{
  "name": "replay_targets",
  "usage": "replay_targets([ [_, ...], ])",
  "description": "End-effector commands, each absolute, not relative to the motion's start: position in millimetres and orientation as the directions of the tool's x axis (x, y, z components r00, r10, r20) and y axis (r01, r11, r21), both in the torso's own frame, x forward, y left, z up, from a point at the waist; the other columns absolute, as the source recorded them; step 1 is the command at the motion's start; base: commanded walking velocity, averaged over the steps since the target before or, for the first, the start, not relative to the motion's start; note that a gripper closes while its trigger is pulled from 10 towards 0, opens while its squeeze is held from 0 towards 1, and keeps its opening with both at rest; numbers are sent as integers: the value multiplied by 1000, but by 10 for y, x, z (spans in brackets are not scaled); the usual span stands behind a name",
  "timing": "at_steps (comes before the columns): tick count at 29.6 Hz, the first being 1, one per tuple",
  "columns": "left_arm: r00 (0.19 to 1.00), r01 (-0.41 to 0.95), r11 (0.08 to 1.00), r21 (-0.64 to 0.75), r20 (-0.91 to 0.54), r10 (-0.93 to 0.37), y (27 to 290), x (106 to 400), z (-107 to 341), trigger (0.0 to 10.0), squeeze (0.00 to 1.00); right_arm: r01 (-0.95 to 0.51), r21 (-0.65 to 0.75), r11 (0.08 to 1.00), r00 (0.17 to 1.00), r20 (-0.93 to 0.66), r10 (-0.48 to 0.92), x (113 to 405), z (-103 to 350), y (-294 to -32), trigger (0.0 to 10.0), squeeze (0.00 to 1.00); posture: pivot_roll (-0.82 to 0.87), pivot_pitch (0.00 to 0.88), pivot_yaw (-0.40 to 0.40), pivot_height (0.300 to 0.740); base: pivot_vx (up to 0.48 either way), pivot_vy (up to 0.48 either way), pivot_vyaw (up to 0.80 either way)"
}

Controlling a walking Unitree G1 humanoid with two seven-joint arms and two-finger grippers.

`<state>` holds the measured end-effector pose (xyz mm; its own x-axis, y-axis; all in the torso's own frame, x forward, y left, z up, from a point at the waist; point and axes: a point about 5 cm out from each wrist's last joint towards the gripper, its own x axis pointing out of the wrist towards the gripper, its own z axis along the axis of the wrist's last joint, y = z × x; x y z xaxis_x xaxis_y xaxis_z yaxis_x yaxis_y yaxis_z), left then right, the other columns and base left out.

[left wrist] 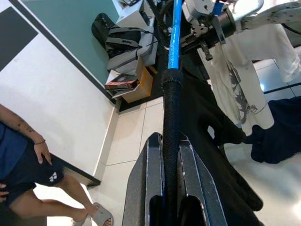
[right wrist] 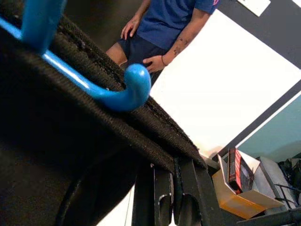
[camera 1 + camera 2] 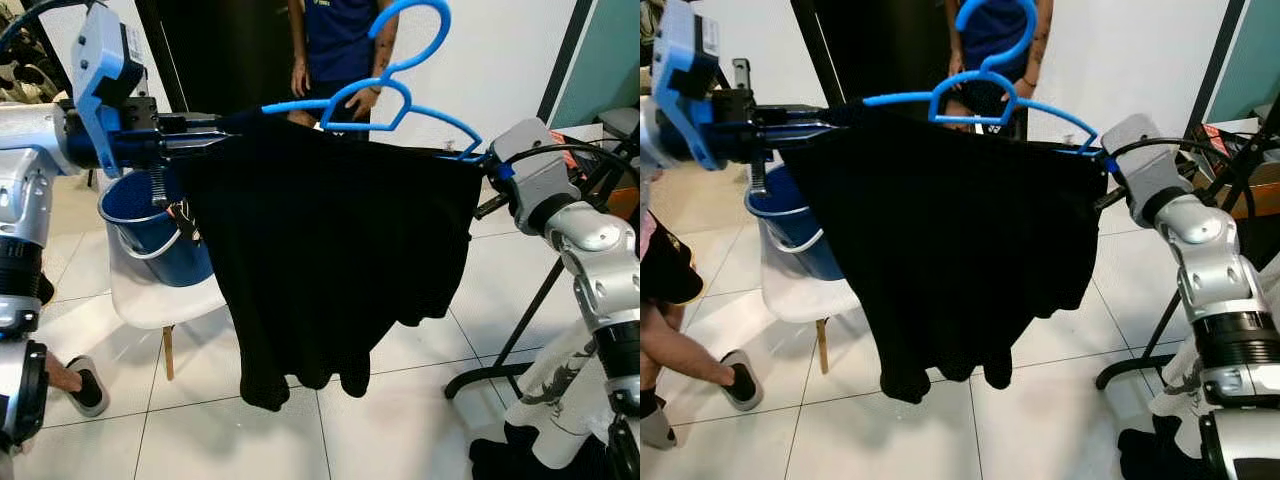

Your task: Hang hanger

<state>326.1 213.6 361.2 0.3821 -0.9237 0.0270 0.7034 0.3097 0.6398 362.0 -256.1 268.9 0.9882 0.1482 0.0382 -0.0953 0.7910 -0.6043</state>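
The left pincer (image 3: 215, 135) is clamped on an end of the blue hanger (image 3: 400, 85) through the black garment (image 3: 330, 250), the right pincer only on the garment's edge; tuck the hanger's free right end into the garment's opening, then carry it evenly toward the rack (image 3: 560, 260), probably at right, hook upright.

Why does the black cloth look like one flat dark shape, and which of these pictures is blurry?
In the left eye view the black garment swallows light, so its folds barely show, while the white tiles look bright. In the right wrist view the blue hanger sits very close and looks soft and oversized. The left wrist view is sharp on the left tool, but the bright floor is washed out.
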Motion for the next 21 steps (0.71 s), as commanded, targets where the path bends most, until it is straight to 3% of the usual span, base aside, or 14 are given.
replay_targets([
  [1, 436, 664, 347, 662, 34, -899, 2345, 3174, 3713, 10000, 0, -53, -570, 820, 998, 7, 69, 3617, 2620, -2741, 0, 0, -41, 0, 56, 740, 0, 0, 0],
  [14, 504, 641, 311, 701, -79, -860, 2377, 3222, 3553, 10000, 0, -114, -580, 806, 989, 8, 146, 3614, 2669, -2668, 0, 0, -44, 0, 54, 740, 0, 0, 0],
  [20, 516, 640, 301, 707, -105, -850, 2343, 3256, 3469, 10000, 0, -223, -604, 765, 963, -15, 268, 3585, 2702, -2531, 0, 0, -50, 0, 55, 740, 0, 0, 0],
  [21, 520, 636, 305, 709, -101, -848, 2314, 3276, 3441, 10000, 0, -294, -602, 743, 938, -32, 346, 3558, 2708, -2435, 0, 0, -56, 0, 56, 740, 0, 0, 0],
])
